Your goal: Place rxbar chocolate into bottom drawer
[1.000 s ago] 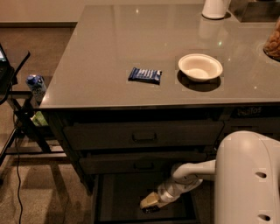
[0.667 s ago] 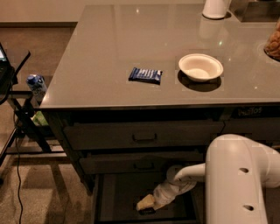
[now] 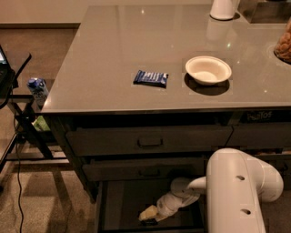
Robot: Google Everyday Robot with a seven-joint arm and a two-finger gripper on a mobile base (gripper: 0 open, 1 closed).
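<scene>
Dark grey panelling is being shown on the bottom drawer, which is standing open at the lower centre of the camera view. The gripper is being seen inside it, pale at its tip and close above the drawer floor. It is being carried by the white arm that is filling the lower right. Whether the gripper is closed on anything cannot be told. The rxbar chocolate is being taken to be the dark shape directly under the gripper tip. Its outline is being lost against the dark floor, so contact with floor or gripper cannot be confirmed.

Risks are being judged as follows:
- The bar could be dragged back out if it is clinging to the gripper as the arm is being raised.
- The arm could be caught on the front of the middle drawer, which is overhanging the opening.
- A bar left leaning near the front wall could be pinched when the drawer is being shut.

The grey countertop is being lit from above, and small glints are being reflected in it.
- A blue-wrapped bar is lying left of centre.
- A white bowl is sitting near it, to its right.
- A white vessel is being cut off at the top edge.
- A container of nuts is being cut off at the right edge.

Beige carpet is being shown at the lower left. At the left edge a blue can is resting on a black stand.
</scene>
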